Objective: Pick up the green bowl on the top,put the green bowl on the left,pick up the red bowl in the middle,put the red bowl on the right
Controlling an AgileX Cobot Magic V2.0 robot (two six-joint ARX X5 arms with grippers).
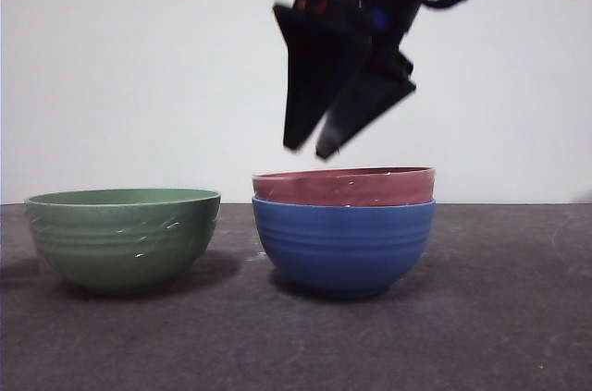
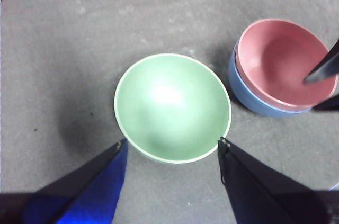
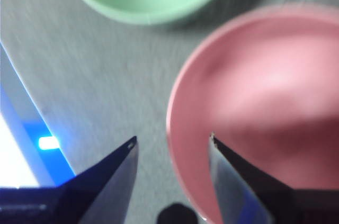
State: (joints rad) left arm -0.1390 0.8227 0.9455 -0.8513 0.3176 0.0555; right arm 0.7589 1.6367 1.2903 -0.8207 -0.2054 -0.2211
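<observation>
The red bowl (image 1: 343, 186) sits nested inside the blue bowl (image 1: 343, 248) on the dark table (image 1: 481, 317); the green bowl (image 1: 123, 237) stands alone on the table to the left of that stack, apart from it. The right gripper (image 1: 314, 147) hangs just above the red bowl's rim, jaws spread with nothing between them; the left gripper (image 2: 172, 142) is high up to the left of the green bowl, jaws wide and empty. No writing is readable anywhere.
</observation>
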